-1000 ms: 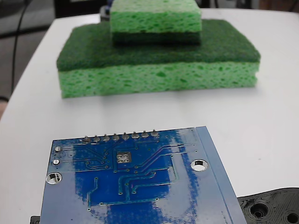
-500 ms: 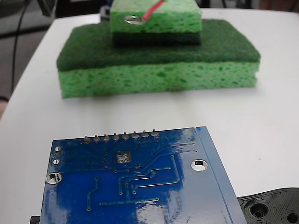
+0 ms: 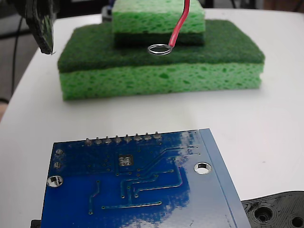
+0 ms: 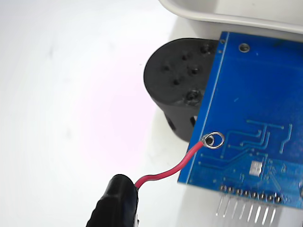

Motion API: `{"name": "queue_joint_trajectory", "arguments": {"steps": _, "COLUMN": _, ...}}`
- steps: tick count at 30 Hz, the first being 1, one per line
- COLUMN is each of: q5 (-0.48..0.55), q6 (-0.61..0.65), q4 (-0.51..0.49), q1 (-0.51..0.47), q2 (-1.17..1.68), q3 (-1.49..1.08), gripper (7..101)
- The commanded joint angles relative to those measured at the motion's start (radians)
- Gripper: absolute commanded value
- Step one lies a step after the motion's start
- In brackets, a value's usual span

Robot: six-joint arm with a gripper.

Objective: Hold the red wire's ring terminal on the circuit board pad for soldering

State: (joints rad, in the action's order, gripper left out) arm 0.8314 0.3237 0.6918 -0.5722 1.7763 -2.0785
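In the fixed view the red wire [image 3: 179,26] hangs down from the top edge, its ring [image 3: 159,49] in the air in front of the stacked green sponges [image 3: 161,71], well short of the blue circuit board [image 3: 142,190] lying on the white bench [image 3: 266,123]. The small silver pad [image 3: 125,160] sits bare just below the row of pins [image 3: 122,139]. In the wrist view the ring [image 4: 214,140] appears over the board's left edge, beside a black plastic part [image 4: 177,80]. The wire runs into a black tip [image 4: 113,201]; whether the jaws are closed I cannot tell.

Electronics workbench: bare circuit board [image 3: 137,185], sponges [image 3: 161,61]
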Motion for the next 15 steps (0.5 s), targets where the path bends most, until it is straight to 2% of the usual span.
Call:
{"name": "queue_joint_trajectory", "arguments": {"steps": 1, "q5": 0.025, "q6": 0.011, "q4": 0.011, "q1": -0.003, "q2": -0.011, "q3": 0.029, "gripper": 100.3}}
{"name": "queue_joint_trajectory", "arguments": {"steps": 15, "q5": 0.078, "q6": 0.071, "q4": 0.018, "q1": -0.035, "q2": -0.137, "q3": 0.098, "gripper": 100.3}}
